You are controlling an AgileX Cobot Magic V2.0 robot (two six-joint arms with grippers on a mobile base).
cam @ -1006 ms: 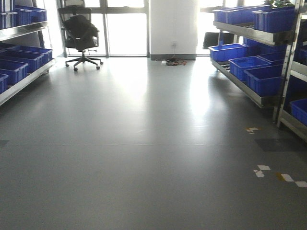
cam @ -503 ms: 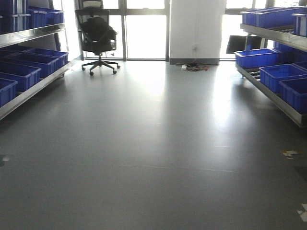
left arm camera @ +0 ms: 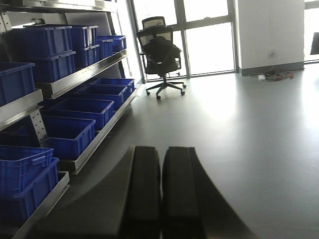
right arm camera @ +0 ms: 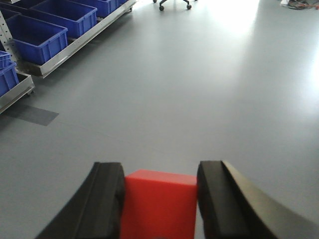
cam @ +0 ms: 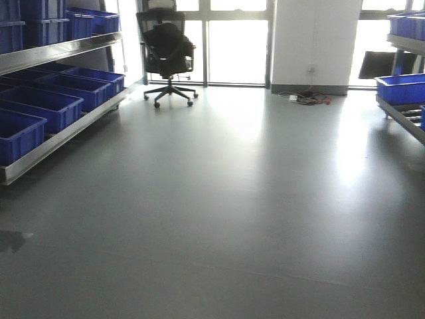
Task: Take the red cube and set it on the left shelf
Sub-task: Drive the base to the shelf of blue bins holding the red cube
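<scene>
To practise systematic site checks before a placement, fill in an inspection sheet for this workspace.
Surface: glossy grey floor, window glare.
Job's things: red cube clamped in right gripper; left shelf of grey steel rails with blue plastic crates.
Clutter: one dark patch on floor near that shelf.
Grippers: left gripper shut, empty; right gripper shut on red cube.
Cables: loose cable bundle by white wall.
Surroundings: black office chair before windows; second crate rack at right.

No text, label, brand, number or sign can be read in any view. The blue crates [cam: 46, 109] on the left shelf [cam: 60, 52] are shown plain-faced, and the dark floor patch [right arm camera: 31, 114] near them is seen blank.
</scene>
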